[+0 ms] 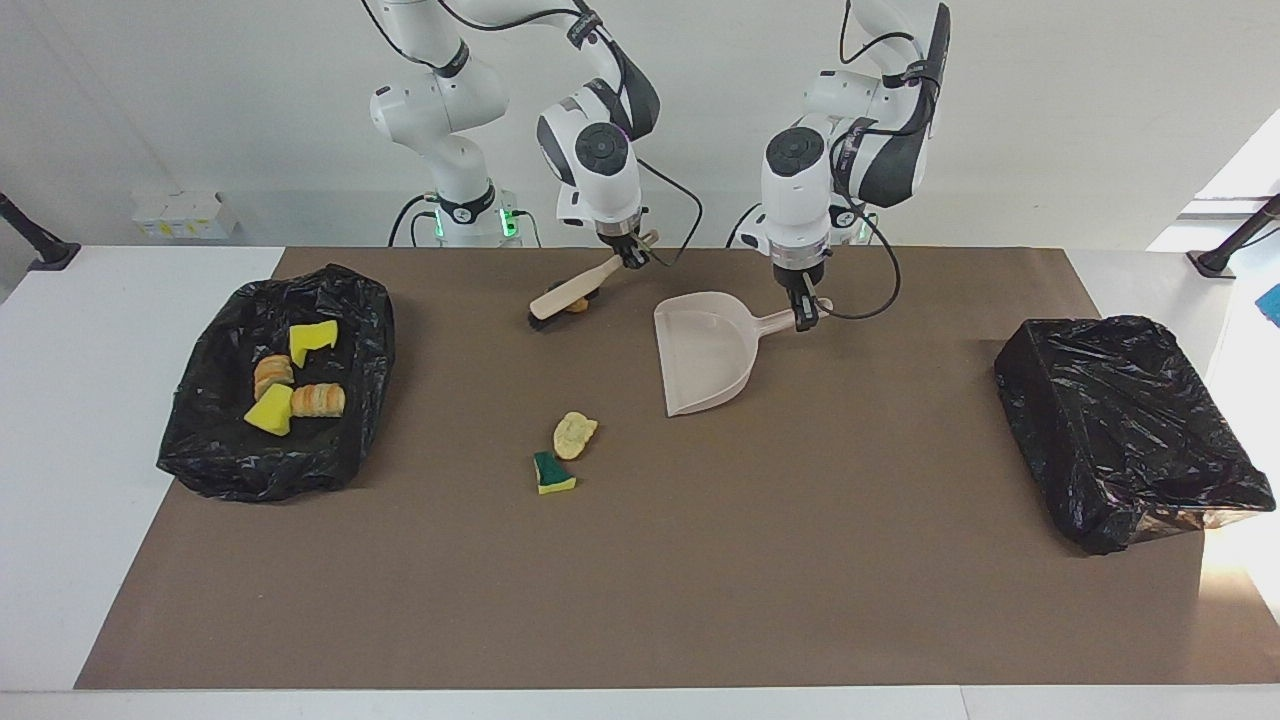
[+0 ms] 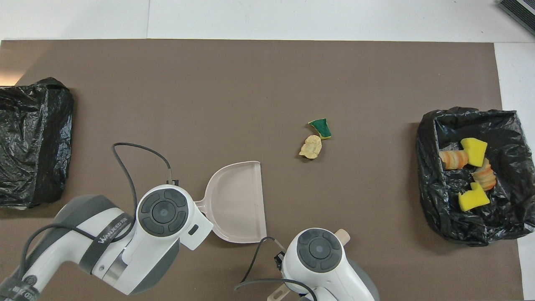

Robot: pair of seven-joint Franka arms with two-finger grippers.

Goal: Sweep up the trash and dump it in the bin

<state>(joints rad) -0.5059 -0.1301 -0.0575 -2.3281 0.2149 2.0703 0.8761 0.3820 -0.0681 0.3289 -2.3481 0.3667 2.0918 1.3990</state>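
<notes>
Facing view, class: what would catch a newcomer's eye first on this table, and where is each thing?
First, the bright yellow sponges and bread chunks lying in the open black bin at the right arm's end. Next, the beige dustpan mid-table, its handle gripped by the left tool, and the hand brush in the right tool, its bristles down by a brown chunk.

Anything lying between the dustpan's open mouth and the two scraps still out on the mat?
Nothing: bare brown mat between the dustpan and the bread-like chunk beside the green-topped sponge, clear in both views.
</notes>
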